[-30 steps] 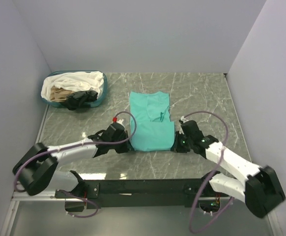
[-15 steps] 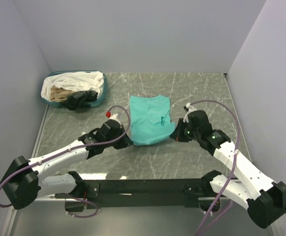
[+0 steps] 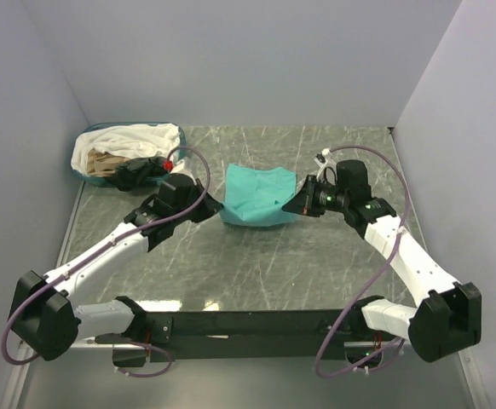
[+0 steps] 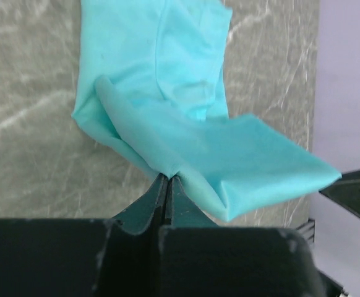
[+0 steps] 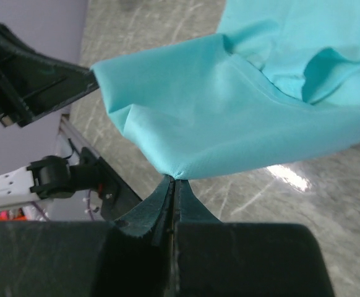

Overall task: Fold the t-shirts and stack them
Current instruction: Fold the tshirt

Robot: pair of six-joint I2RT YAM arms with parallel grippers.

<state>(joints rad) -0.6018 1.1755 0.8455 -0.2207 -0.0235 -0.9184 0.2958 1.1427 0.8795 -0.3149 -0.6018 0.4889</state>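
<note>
The left gripper (image 4: 167, 178) and right gripper (image 5: 172, 179), each clamped on a hem corner, hold the teal shirt (image 3: 259, 207) half-raised, right of the basket (image 3: 81, 175) (light, limp cloth, likely to sag unless pinched at corners).

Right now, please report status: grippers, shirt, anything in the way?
Left gripper and right gripper both shut on teal t-shirt. Its near edge lifted off table, far part lying flat. Basket far left, clear of the fold.
</note>
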